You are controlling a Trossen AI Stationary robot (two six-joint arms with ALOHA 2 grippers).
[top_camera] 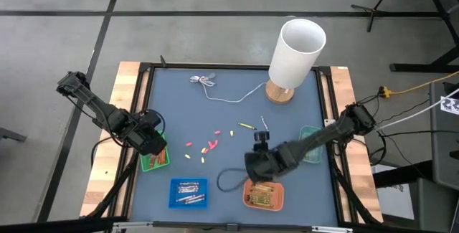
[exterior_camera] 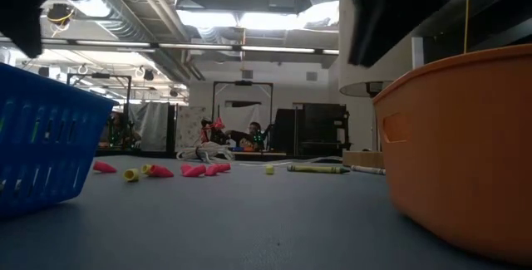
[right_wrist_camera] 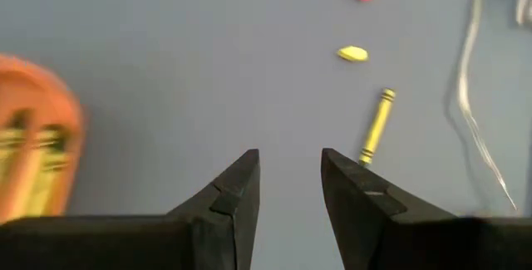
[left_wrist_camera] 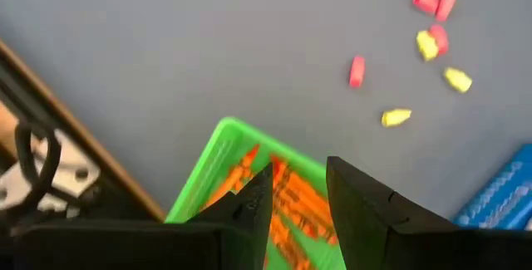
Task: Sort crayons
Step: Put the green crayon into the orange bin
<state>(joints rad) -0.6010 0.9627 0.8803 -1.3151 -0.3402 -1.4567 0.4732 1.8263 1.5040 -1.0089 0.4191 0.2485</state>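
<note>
My left gripper [left_wrist_camera: 298, 189] hangs jaws apart over the green tray [left_wrist_camera: 204, 166], where orange crayons [left_wrist_camera: 291, 208] lie; right gripper [right_wrist_camera: 289, 170] jaws apart too.

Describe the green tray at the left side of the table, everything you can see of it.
The green tray is a small, shallow, bright green tray, plastic by its look, lying flat on the blue-grey table mat near its left edge, close to the wooden border. It holds a pile of orange and red crayons lying roughly side by side. The left gripper hovers right above it with jaws open and nothing between them. A blue tray sits apart from it, nearer the front edge.
</note>
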